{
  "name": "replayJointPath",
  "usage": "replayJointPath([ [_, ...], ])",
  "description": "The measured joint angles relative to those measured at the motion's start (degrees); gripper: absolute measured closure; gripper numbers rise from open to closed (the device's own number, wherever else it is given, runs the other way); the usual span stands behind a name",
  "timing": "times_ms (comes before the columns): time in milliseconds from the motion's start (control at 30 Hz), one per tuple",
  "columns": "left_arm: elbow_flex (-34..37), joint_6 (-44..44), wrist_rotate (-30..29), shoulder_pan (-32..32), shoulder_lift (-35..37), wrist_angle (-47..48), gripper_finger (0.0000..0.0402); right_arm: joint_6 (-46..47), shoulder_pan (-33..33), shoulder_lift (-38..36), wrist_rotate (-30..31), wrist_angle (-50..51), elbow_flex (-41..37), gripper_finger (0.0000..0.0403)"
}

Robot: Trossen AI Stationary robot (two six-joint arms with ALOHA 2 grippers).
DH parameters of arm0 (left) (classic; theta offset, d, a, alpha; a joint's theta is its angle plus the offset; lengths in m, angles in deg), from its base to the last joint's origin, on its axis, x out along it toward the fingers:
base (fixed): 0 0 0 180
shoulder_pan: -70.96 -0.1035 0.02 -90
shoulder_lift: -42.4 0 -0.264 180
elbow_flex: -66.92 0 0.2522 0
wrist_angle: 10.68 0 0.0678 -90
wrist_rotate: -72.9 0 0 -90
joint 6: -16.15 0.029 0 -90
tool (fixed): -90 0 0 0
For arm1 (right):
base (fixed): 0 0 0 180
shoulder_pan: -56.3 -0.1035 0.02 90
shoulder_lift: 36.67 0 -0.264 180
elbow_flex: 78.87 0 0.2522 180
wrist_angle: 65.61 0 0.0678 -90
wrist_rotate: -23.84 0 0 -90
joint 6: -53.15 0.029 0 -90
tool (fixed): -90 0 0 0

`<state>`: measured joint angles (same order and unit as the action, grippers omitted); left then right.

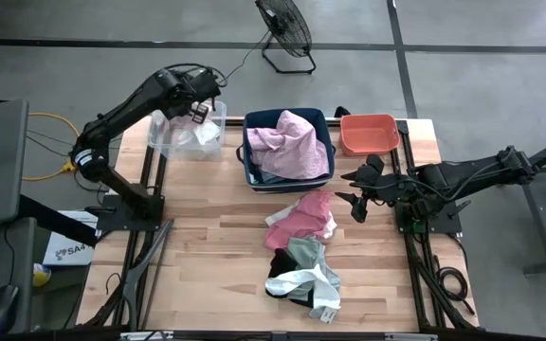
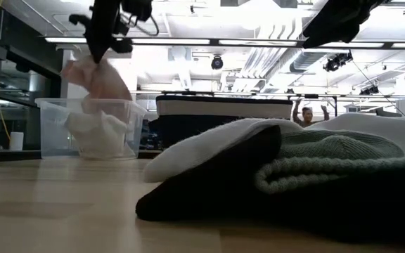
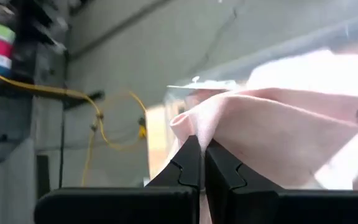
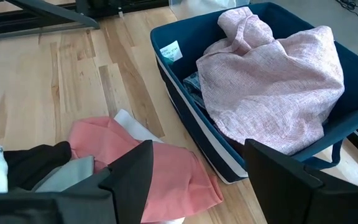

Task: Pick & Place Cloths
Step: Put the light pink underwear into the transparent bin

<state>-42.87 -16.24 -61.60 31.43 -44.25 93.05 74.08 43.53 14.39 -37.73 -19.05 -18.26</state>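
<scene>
While the heap of cloths (image 1: 301, 256) lay at lower centre of the high view, nothing was gripping it, so it sat loose and unsorted: black, grey-green and white pieces tangled, with a pink cloth (image 1: 301, 216) just above them. Risk there, as I judged it: a grab into the tangle could lift two pieces at once or drag the pile toward the table (image 1: 207, 265) edge.

Further up, at right centre, the right gripper (image 1: 360, 194) hovered with its jaws wide apart and nothing between them, near the pink cloth and beside the navy bin (image 1: 250, 170). That bin already bulged with a pale pink cloth (image 1: 292, 142) riding above the rim, so another piece could slide off. A coral bin (image 1: 368, 134) stood next to it.

Farthest, at upper left, the left gripper (image 1: 198, 112) hung over the clear bin (image 1: 173, 137), jaws pinched together on a light pink cloth (image 3: 278, 130). In the low view the fabric dangled above the bin wall with white cloth inside. Likely failure: a release slightly off centre would leave it draped over the rim or outside; a thin pinch could also slip early.
</scene>
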Motion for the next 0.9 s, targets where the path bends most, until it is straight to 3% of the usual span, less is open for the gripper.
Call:
replayJointPath([
  [167,5.31,0.64,7.23,-2.29,0.0,-0.03,0.0401,0.0,0.0,0.0,0.02,-0.01,0.0,0.016],
  [467,13.22,4.31,11.01,-5.3,0.0,-9.12,0.0401,0.0,0.0,0.0,0.15,-0.04,0.0,0.016],
  [633,14.73,7.68,13.63,-7.1,-0.17,-15.66,0.0401,0.0,0.0,0.0,0.15,-0.04,0.0,0.016],
  [900,15.86,10.26,17.39,-7.46,-3.58,-18.55,0.0401,0.22,0.0,0.0,0.15,-0.04,0.0,0.016],
])
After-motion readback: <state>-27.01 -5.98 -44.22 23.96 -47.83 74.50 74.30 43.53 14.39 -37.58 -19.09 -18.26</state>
